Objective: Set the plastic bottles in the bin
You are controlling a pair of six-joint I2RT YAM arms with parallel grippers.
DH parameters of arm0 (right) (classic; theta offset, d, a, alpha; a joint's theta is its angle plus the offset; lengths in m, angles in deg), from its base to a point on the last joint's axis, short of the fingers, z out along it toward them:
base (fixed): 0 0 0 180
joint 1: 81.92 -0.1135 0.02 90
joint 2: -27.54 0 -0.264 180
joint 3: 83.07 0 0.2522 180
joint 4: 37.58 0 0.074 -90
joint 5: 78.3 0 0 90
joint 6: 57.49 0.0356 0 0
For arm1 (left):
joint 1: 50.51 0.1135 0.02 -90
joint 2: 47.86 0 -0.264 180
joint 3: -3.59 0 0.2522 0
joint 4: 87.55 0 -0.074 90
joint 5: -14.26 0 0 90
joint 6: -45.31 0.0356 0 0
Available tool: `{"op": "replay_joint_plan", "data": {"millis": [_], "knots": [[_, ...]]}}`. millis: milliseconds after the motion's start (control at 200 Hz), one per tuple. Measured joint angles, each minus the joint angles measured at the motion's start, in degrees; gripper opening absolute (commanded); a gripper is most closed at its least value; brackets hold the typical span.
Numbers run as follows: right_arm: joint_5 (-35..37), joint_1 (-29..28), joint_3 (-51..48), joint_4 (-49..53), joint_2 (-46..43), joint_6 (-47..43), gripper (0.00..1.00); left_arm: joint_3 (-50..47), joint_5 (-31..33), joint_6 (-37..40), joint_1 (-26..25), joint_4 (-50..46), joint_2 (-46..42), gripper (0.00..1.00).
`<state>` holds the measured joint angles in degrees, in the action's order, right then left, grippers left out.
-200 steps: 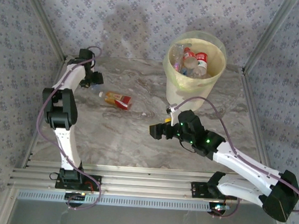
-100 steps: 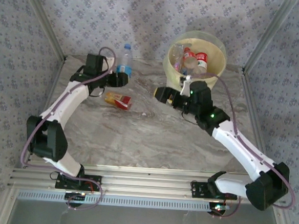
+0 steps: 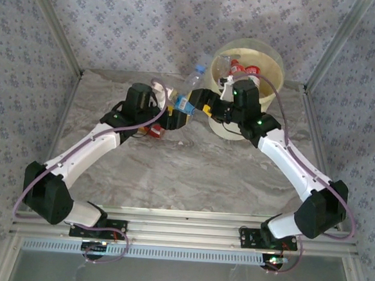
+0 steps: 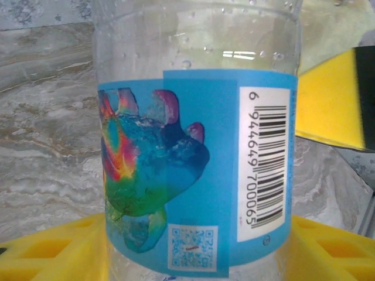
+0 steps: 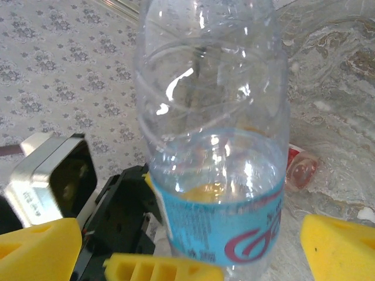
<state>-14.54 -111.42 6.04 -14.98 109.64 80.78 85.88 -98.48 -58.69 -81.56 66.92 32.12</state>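
- One blue-label bottle is held beside the left rim of the bin.
- Left pincer is clamped on its lower body.
- Right pincer is wide, with a pad on either side of the bottle.
- A red-label bottle lies on the desk.

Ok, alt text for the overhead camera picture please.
Two robot arms meet beside a pale-yellow bin: the left hand holds a blue-labelled bottle, the right hand open around it. A red-labelled bottle lies on the marble table; other bottles sit in the bin.
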Motion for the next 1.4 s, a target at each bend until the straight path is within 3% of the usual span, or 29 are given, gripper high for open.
{"op": "replay_joint_plan", "data": {"millis": [390, 715, 815, 949, 1159, 1404], "knots": [[0.13, -0.9, 1.22, 0.46, 2.03, -0.09, 0.91, -0.13, -0.04, 0.0, -3.21, 0.52, -1.31, 0.69], [1.79, -1.79, 2.64, 2.08, 2.86, -1.49, 0.72, -0.13, 0.0, 0.02, -3.87, 0.9, -1.99, 0.72], [2.05, -1.9, 2.73, 2.27, 2.86, -1.77, 0.68, -0.13, 0.31, 0.46, -4.0, 0.7, -2.19, 0.79], [2.25, -2.19, 2.8, 2.58, 2.73, -2.43, 0.65, -0.35, 0.68, 1.6, -4.55, 0.0, -3.08, 0.99], [2.75, -1.6, 3.72, 8.13, 0.39, -7.52, 0.64, -0.66, 0.63, 3.87, -5.09, 0.22, -6.29, 1.0], [3.61, 5.22, 7.67, 17.22, -7.34, -17.51, 0.64, -3.34, 0.15, 6.56, -5.07, 2.14, -12.35, 1.0]]}}
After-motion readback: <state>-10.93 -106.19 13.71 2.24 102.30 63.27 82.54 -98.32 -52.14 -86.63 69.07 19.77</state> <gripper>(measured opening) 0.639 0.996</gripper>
